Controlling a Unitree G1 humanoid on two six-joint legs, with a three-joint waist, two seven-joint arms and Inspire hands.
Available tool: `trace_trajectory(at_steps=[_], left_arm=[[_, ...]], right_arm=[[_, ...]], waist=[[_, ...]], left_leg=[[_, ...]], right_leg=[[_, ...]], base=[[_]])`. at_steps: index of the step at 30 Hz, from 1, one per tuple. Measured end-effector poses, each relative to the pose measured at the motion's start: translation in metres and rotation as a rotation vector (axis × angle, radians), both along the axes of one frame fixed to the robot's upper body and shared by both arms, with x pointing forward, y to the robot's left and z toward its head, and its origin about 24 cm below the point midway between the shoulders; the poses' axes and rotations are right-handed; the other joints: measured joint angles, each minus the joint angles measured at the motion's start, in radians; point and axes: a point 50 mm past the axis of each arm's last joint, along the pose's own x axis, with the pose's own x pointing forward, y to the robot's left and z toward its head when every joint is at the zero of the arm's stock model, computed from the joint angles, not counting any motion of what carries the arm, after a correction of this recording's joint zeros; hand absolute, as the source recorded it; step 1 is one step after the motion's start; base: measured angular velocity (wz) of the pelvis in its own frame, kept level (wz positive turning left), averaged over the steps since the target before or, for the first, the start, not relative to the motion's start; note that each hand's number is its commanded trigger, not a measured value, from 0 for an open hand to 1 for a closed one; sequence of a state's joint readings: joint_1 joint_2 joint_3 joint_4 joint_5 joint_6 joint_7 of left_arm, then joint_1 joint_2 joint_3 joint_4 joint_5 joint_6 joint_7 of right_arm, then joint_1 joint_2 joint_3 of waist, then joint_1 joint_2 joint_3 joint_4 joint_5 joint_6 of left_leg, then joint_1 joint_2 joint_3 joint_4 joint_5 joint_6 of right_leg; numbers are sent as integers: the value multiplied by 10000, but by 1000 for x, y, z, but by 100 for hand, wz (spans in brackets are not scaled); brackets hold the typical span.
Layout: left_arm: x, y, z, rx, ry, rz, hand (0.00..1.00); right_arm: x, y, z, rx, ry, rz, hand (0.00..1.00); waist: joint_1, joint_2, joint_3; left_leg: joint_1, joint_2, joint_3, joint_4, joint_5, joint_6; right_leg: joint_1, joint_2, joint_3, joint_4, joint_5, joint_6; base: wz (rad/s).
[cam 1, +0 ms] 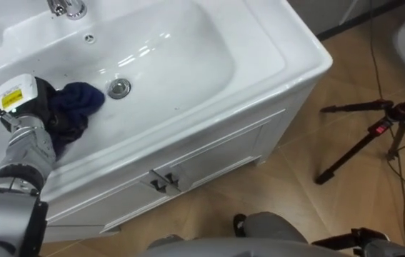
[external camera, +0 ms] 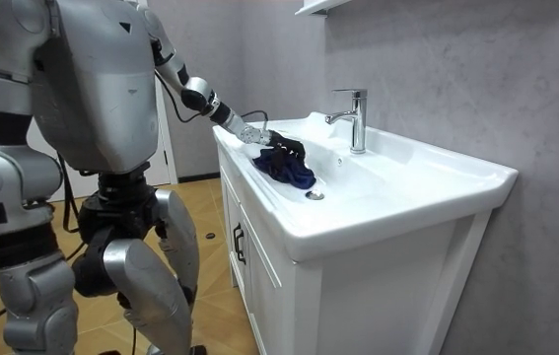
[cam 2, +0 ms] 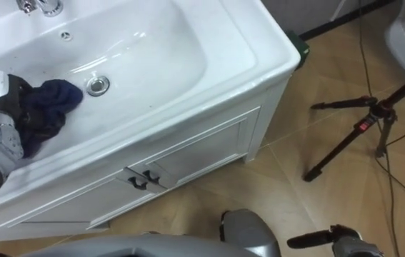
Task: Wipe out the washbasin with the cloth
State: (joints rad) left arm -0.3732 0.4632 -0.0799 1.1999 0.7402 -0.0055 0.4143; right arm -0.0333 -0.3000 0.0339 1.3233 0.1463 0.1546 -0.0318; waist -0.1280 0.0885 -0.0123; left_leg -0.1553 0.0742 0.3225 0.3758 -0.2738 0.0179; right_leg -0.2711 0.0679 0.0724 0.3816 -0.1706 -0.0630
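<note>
A white basin point(cam 1: 288, 61) sits on a white cabinet, with its drain point(cam 1: 119, 88) near the middle of the bowl. A dark blue cloth point(cam 1: 81, 103) lies bunched just left of the drain. My left hand point(cam 1: 34, 107) reaches into the bowl from the left, its dark fingers curled into the cloth. In the room view the hand point(external camera: 277, 144) rests on top of the cloth point(external camera: 289, 170) at the bowl's near side. My right hand point(cam 1: 365, 238) shows low at the bottom right edge, away from the basin.
A chrome tap point(external camera: 356, 118) stands at the back of the basin. The cabinet doors point(cam 1: 209, 160) below are closed. A black tripod point(cam 1: 373, 132) stands on the wooden floor to my right.
</note>
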Motion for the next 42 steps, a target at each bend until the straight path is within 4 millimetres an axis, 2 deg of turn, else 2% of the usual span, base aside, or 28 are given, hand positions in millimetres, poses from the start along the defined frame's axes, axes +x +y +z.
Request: trace_trajectory(at_steps=[2,5,10,14,17,23,25,28,33,38,42], left_arm=[[-4,1,-2,106,64,-34,100],[-7,1,-3,190,151,-89,100],[-12,4,-4,231,131,-21,100],[-15,5,-7,272,270,-39,100],[-15,4,-7,286,336,-80,100],[-23,3,-13,393,591,-138,100],[-28,1,-17,369,666,-173,100],[-37,-2,-23,261,850,-190,100],[-42,-4,-26,74,988,-269,100],[-39,-7,-27,-195,1129,-62,100],[-31,-25,-33,-880,1022,205,100]], right_arm=[[0,-1,0,4,-68,-150,0],[-2,-1,0,8,-51,-150,0],[-6,-5,1,-137,-14,-153,0],[-10,-7,2,-196,4,-287,0],[-11,-7,1,-103,-40,-380,0],[-15,-6,1,139,-135,-870,0],[-25,-6,-1,286,15,-1262,0],[-37,-5,-2,449,173,-1632,0],[-49,-8,-1,628,220,-2053,0],[-47,-8,-1,699,106,-2086,0],[-45,-5,-3,675,279,-1747,0]], waist=[[0,107,-7],[0,155,1],[-2,250,-31],[-26,233,3],[-25,281,-14],[-9,369,25],[-36,398,58],[-44,446,59],[-62,443,59],[-78,421,55],[-99,283,51]], left_leg=[[4,2,-29,-8,8,-14],[77,-5,-96,-67,21,-36],[164,-10,-129,-158,42,-73],[286,-19,-157,-173,42,-73],[291,-28,-224,-184,42,-74],[555,-83,-253,-345,56,-99],[733,-136,-298,-396,56,-98],[1106,-202,-355,-570,56,-98],[1399,-341,-495,-725,57,-99],[1479,-367,-513,-723,57,-99],[1641,-405,-520,-807,61,-101]], right_leg=[[15,2,-18,-17,-10,-16],[94,4,-52,-40,-27,-40],[146,17,-66,-53,-45,-72],[271,16,-65,-53,-83,-95],[272,16,-77,-50,-86,-95],[413,21,37,-22,-109,-88],[584,-21,33,-4,-205,-67],[890,-55,54,8,-307,-53],[1073,-147,51,173,-517,-29],[1134,-178,1,193,-565,-24],[1222,-238,-177,244,-650,-34]], base=[[0],[3],[1],[0],[0],[-5],[2],[2],[3],[1],[13]])
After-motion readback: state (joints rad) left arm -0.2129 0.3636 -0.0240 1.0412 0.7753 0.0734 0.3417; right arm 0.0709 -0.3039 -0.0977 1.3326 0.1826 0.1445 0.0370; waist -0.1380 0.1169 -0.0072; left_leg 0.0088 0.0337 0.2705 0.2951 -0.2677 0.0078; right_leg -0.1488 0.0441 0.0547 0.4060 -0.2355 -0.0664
